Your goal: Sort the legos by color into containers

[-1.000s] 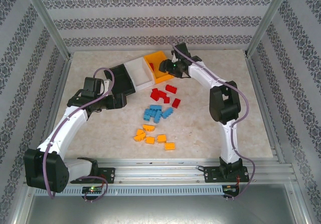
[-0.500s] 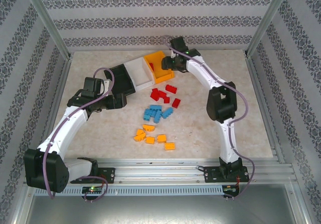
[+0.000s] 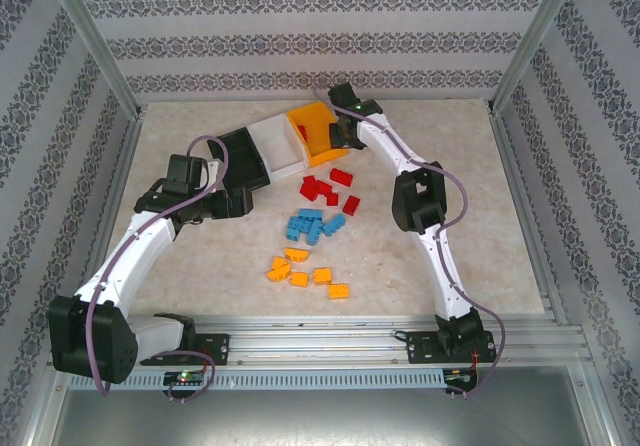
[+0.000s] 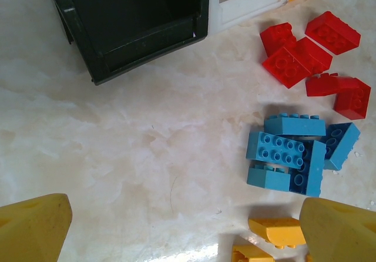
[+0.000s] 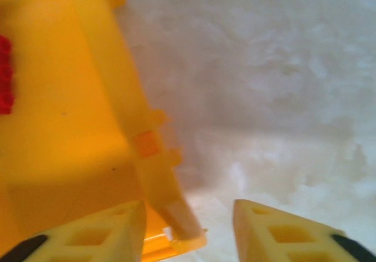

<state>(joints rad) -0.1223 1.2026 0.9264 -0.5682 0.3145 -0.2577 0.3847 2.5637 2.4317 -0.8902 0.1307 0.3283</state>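
1 red brick (image 5: pixel 4 74) is seen inside the orange-yellow bin (image 5: pixel 70 127), above whose right wall the right jaws are held spread and empty. The left jaws, likewise spread and empty, are poised over the table (image 4: pixel 117 144) near the black bin (image 4: pixel 135 21). A drop is judged complete. Next, the loose red legos (image 3: pixel 325 186) must be reached and 1 gripped.

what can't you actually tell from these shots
Orange-yellow plastic bin: in top external the right arm covers its right side; in right wrist a blurred red piece inside is cut by the left edge.
White plastic bin: left wrist, interior cut by the top edge.
Orange-yellow bricks: left wrist, partly behind the yellow finger.
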